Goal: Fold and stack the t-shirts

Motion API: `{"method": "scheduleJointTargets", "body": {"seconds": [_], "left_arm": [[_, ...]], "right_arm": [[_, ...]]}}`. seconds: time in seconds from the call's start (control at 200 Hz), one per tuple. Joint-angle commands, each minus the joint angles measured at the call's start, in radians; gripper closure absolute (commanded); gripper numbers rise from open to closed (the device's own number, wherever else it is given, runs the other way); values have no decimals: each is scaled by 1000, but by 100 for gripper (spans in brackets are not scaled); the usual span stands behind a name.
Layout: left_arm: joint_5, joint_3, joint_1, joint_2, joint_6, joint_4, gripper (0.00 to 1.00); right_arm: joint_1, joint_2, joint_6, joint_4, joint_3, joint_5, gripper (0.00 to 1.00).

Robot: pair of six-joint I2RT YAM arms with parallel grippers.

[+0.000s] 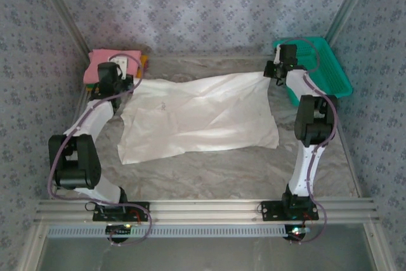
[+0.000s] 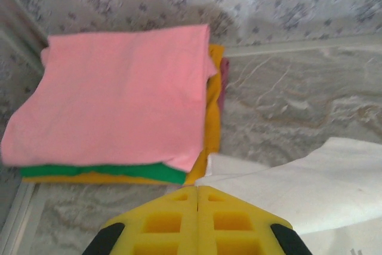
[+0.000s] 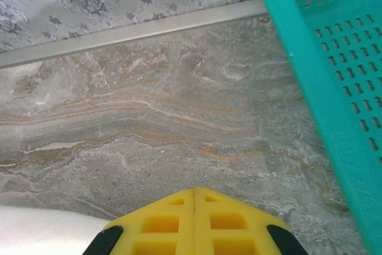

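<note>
Marbled grey worktop lies bare just beyond the arm bases. Past that strip you see the white t-shirt spread wide across the middle, creased, its near edge flat on the surface and a faint small mark left of centre.

At the shirt's far left corner sits your left gripper. Its yellow jaws are pressed fully together, and the white cloth rises to their tip, so they are gripping that corner. At the far right corner the fabric tapers to your right gripper. Those jaws are closed tight too. From the wrist camera the cloth slips out of sight beneath them, so the pinch there looks likely rather than certain.

Just beyond the left gripper, in the far left corner, is the folded stack: the pink shirt on top, the green shirt under it, the orange shirt at the bottom. A teal mesh basket stands beside the right gripper in the far right corner. Patterned grey cloth walls close it all in.
</note>
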Motion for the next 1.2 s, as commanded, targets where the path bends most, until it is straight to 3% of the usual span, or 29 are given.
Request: {"method": "scheduleJointTargets", "body": {"seconds": [0.0, 0.51, 0.645, 0.954, 1.194], "left_arm": [[-68, -40, 21, -69, -35, 60, 100], [-137, -135, 47, -169, -91, 66, 100], [-108, -213, 40, -195, -147, 80, 100], [-154, -378, 26, -242, -247, 96, 100], [-174, -428, 26, -303, -247, 76, 100]], "right_arm": [[-15, -80, -15, 50, -73, 42, 100], [-17, -174, -13, 138, -216, 89, 100], [-17, -223, 23, 197, -315, 102, 100], [-14, -271, 99, 276, -484, 88, 100], [-25, -299, 135, 292, -536, 96, 100]]}}
